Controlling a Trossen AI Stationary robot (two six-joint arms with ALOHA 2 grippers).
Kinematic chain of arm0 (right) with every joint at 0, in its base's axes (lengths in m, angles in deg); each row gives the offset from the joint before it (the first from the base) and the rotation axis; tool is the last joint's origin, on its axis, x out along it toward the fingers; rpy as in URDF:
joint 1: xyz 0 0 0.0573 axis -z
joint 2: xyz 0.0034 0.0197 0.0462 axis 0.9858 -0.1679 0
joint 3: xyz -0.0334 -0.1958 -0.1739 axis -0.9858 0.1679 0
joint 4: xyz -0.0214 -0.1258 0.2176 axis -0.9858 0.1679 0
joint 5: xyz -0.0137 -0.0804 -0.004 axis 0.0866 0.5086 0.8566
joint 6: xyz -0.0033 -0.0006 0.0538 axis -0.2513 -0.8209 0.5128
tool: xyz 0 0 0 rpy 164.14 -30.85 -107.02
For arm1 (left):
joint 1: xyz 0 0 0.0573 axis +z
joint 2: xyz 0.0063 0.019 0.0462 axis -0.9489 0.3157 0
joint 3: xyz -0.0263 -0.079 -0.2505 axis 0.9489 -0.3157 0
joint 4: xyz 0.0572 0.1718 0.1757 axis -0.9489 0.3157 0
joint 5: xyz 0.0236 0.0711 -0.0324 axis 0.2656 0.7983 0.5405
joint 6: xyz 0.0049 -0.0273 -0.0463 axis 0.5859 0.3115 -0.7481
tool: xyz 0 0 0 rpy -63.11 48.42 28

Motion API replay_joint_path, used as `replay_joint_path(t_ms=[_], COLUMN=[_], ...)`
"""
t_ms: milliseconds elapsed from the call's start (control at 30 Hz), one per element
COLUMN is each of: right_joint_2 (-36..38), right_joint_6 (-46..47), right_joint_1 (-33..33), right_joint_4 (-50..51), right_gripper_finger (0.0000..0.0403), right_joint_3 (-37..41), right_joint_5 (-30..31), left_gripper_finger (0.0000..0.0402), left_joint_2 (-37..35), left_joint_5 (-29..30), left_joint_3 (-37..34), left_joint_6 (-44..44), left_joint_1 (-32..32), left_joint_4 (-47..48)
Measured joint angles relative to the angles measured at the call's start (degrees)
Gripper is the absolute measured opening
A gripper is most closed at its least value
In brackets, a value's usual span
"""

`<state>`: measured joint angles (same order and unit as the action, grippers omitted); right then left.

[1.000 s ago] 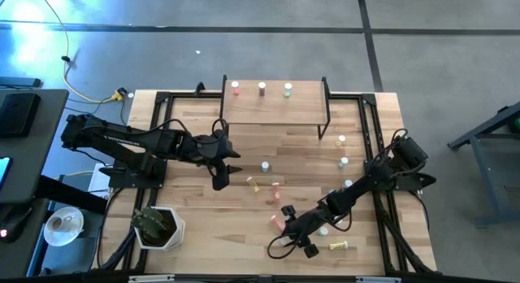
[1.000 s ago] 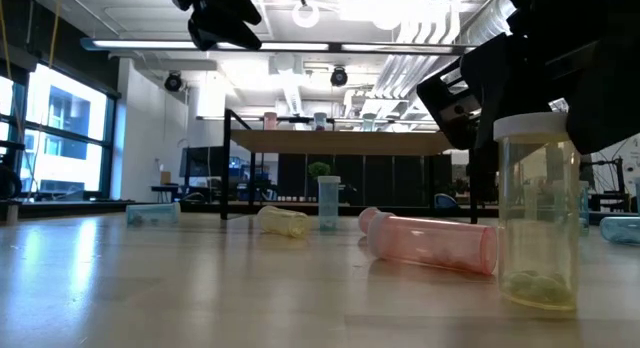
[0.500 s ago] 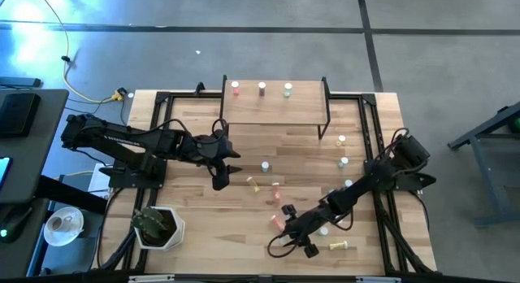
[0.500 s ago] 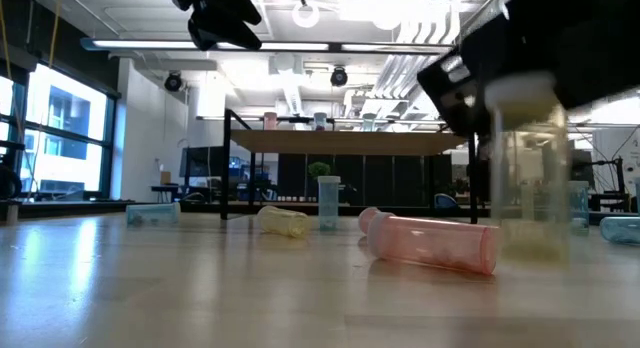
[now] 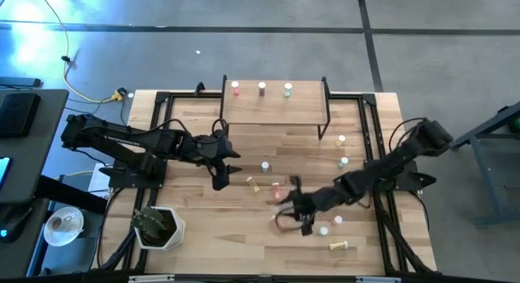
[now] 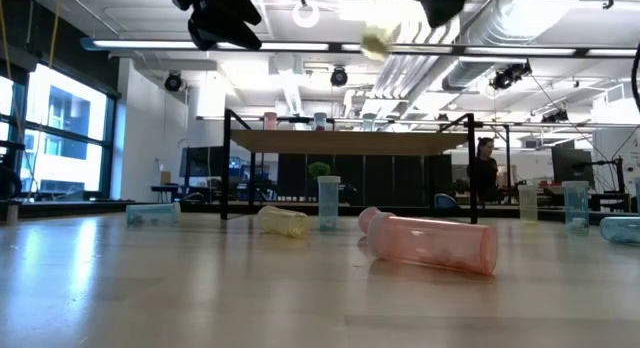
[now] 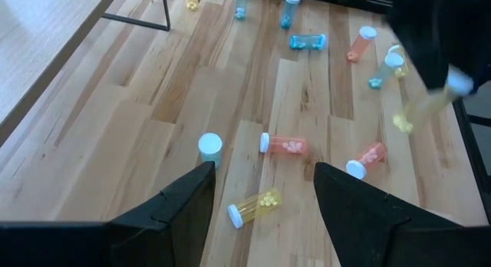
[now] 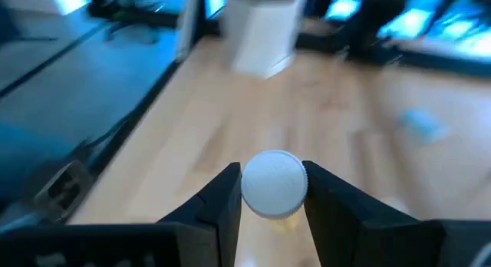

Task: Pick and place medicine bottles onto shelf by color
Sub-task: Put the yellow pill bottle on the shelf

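Since a second ago the right gripper [image 5: 286,200] has risen off the front of the worktop [image 5: 187,234] and swung toward its middle, carrying the yellow bottle [image 8: 275,184] it stood over; in the low view that bottle [image 6: 381,38] now hangs high above the worktop, tilted and blurred. The right wrist view shows its white cap clamped between the two dark fingers [image 8: 222,202], so the jaws are narrow and closed on the bottle. The left gripper [image 5: 221,161] hovers in front of the shelf [image 5: 276,106], toward its left end, its jaws wide and holding nothing. On the shelf stand three bottles [image 5: 261,89] in a row along its back edge. Between the shelf and the right gripper lie the pink bottle [image 6: 432,242] on its side, a second yellow bottle [image 6: 283,221] also on its side, and an upright blue bottle [image 6: 328,202]. More bottles sit to the right of the shelf's front, near the worktop's right edge [image 5: 342,150], and a further yellow one [image 5: 341,246] lies at the front.
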<state>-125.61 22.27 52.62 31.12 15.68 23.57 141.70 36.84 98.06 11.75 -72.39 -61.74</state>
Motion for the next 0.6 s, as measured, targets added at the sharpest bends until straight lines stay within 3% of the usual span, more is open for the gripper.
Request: replay_joint_path(t_ms=[333,600], right_joint_2=[16.2,26.8], right_joint_6=[-9.6,-14.7], right_joint_1=[9.1,21.1], right_joint_4=[5.1,6.3], right_gripper_finger=[0.0114,0.0114], right_joint_3=[0.0,0.0], right_joint_5=[11.2,13.0], left_gripper_finger=[0.0214,0.0214], left_joint_2=[0.0,0.0], left_joint_5=[0.1,4.1], left_joint_3=[0.0,0.0], left_joint_6=[4.3,8.4], left_joint_1=[0.0,0.0], left_joint_4=[-0.1,-0.6])
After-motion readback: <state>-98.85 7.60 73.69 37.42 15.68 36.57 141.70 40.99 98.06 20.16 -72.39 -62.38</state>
